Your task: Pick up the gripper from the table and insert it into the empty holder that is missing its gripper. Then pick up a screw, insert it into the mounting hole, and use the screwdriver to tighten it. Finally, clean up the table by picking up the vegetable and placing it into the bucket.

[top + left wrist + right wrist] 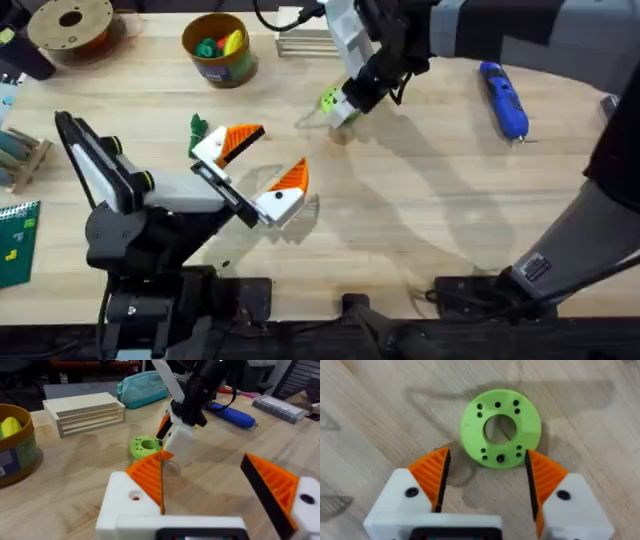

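The right claw is seen lowered over the far middle of the light wooden desk, with its white fingers and orange ribbed pads spread apart and nothing held between them. Just ahead of its tips a round lime-green disc with a centre hole is lying flat on the wood, near both pads; whether it is touched cannot be told. The left claw is stretched over the near middle of the desk, its two orange-padded fingers likewise parted and empty. Just beside its farther finger a small dark green piece is visible on the desk, partly hidden. The orange-yellow bucket stands at the far left of centre, holding a green piece and a yellow toy piece. The blue screwdriver is laid on the desk at the far right, well apart from both claws. A slatted wooden rack and a teal pouch are seen at the far edge.
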